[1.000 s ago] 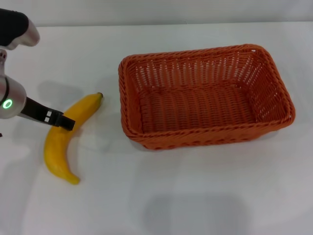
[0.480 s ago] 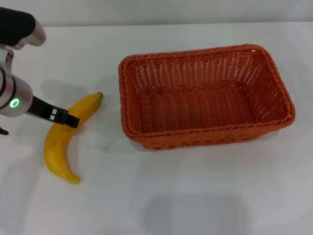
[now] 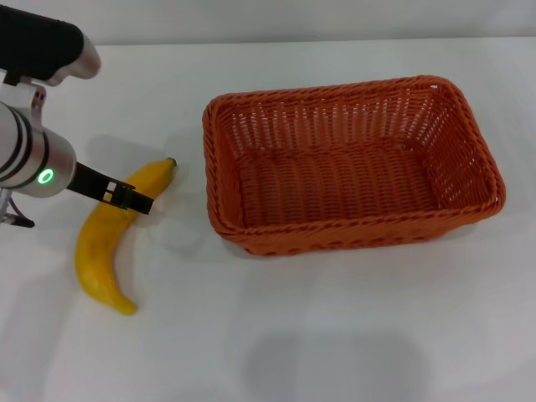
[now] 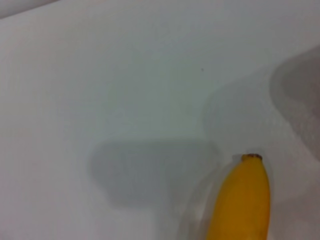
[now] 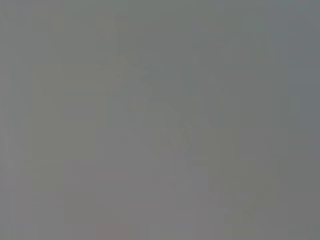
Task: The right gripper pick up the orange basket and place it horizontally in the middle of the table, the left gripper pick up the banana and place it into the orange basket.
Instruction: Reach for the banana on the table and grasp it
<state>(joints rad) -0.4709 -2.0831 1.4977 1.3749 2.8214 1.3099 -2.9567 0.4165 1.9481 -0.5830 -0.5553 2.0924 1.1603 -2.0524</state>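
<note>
The white worktop [image 3: 335, 335] carries every item. The orange basket [image 3: 350, 163] sits upright and empty, long side across, at centre-right. The left gripper [image 3: 134, 201] reaches in from the left edge, its black fingers over the upper part of the banana [image 3: 105, 251]; they are spread wide open. The banana lies flat, well left of the basket, dark tip toward it. The right gripper is out of sight.

Yellow banana [image 3: 102, 243], orange woven basket [image 3: 352, 167], plain white table [image 3: 335, 335]
</note>
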